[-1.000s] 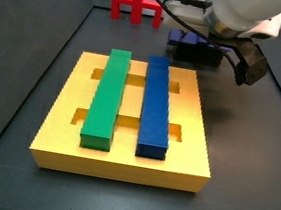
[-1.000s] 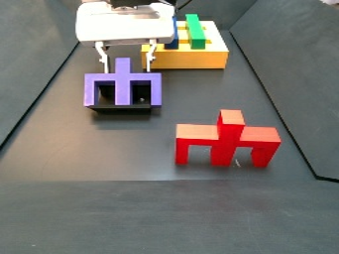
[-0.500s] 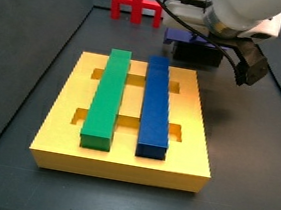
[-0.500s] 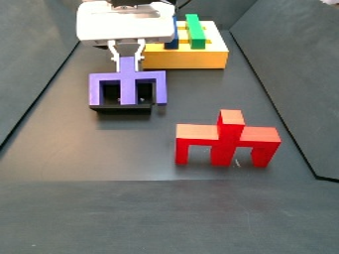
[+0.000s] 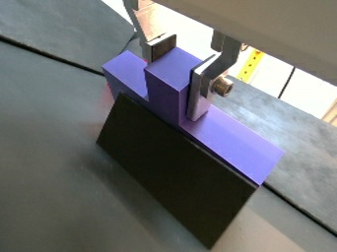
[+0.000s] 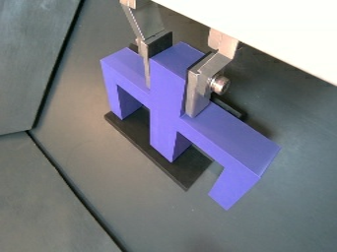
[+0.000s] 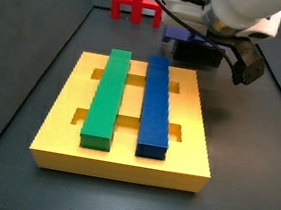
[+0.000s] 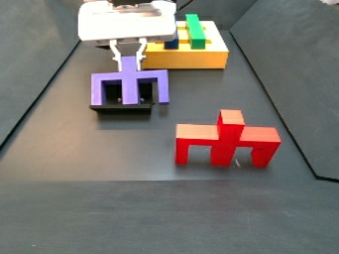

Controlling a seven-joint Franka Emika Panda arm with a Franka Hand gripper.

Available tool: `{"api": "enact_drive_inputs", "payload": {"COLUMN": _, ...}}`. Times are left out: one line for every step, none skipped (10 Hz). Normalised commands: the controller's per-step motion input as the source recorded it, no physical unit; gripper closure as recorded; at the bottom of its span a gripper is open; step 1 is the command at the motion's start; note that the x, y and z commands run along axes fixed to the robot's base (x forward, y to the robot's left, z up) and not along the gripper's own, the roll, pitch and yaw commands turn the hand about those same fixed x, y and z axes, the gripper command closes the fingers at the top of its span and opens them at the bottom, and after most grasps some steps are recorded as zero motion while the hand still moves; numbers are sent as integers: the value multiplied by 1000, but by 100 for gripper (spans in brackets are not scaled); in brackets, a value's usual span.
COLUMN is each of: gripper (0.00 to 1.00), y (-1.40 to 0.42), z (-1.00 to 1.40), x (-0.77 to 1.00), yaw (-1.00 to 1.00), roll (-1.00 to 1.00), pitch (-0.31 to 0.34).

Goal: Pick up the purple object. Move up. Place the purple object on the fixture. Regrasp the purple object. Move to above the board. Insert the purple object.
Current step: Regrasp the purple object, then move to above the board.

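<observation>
I see the tool (image 8: pixel 129 55) at upper left in a side view, clamped on the stem of the purple piece (image 8: pixel 127 88), which sits legs-down on the fixture (image 8: pixel 122 108), propped for regrasping before the board (image 7: pixel 131 116).

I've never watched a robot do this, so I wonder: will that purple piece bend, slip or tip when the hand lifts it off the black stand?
The purple object looks like thick, matte plastic, so it is probably stiff and unlikely to bend. The hand has its fingers on either side of the flat-sided stem, which should hold without slipping. On the fixture it stands on its legs, so it probably won't tip.
</observation>
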Motion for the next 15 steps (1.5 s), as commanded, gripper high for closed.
{"api": "enact_drive_inputs", "payload": {"gripper": 100, "y": 0, "z": 0, "x": 0, "yaw": 0, "roll": 0, "pitch": 0}}
{"api": "enact_drive_inputs", "payload": {"gripper": 100, "y": 0, "z": 0, "x": 0, "yaw": 0, "roll": 0, "pitch": 0}}
{"api": "enact_drive_inputs", "payload": {"gripper": 100, "y": 0, "z": 0, "x": 0, "yaw": 0, "roll": 0, "pitch": 0}}
{"api": "enact_drive_inputs", "payload": {"gripper": 100, "y": 0, "z": 0, "x": 0, "yaw": 0, "roll": 0, "pitch": 0}}
{"api": "enact_drive_inputs", "payload": {"gripper": 100, "y": 0, "z": 0, "x": 0, "yaw": 0, "roll": 0, "pitch": 0}}
{"api": "enact_drive_inputs", "payload": {"gripper": 100, "y": 0, "z": 0, "x": 0, "yaw": 0, "roll": 0, "pitch": 0}}
{"api": "enact_drive_inputs", "payload": {"gripper": 100, "y": 0, "z": 0, "x": 0, "yaw": 0, "roll": 0, "pitch": 0}}
{"api": "enact_drive_inputs", "payload": {"gripper": 100, "y": 0, "z": 0, "x": 0, "yaw": 0, "roll": 0, "pitch": 0}}
{"api": "enact_drive_inputs", "payload": {"gripper": 100, "y": 0, "z": 0, "x": 0, "yaw": 0, "roll": 0, "pitch": 0}}
{"api": "enact_drive_inputs", "payload": {"gripper": 100, "y": 0, "z": 1400, "x": 0, "yaw": 0, "roll": 0, "pitch": 0}}
{"api": "enact_drive_inputs", "payload": {"gripper": 100, "y": -15, "z": 1400, "x": -5, "yaw": -73, "roll": 20, "pitch": -19}}
{"api": "enact_drive_inputs", "payload": {"gripper": 100, "y": -17, "z": 1400, "x": -19, "yaw": -81, "roll": -9, "pitch": -13}}
{"api": "enact_drive_inputs", "payload": {"gripper": 100, "y": -5, "z": 1400, "x": -8, "yaw": -55, "roll": 12, "pitch": 31}}
{"api": "enact_drive_inputs", "payload": {"gripper": 100, "y": -18, "z": 1400, "x": 7, "yaw": -49, "roll": 16, "pitch": 65}}
{"api": "enact_drive_inputs", "payload": {"gripper": 100, "y": -28, "z": 1400, "x": 5, "yaw": -36, "roll": -5, "pitch": 90}}
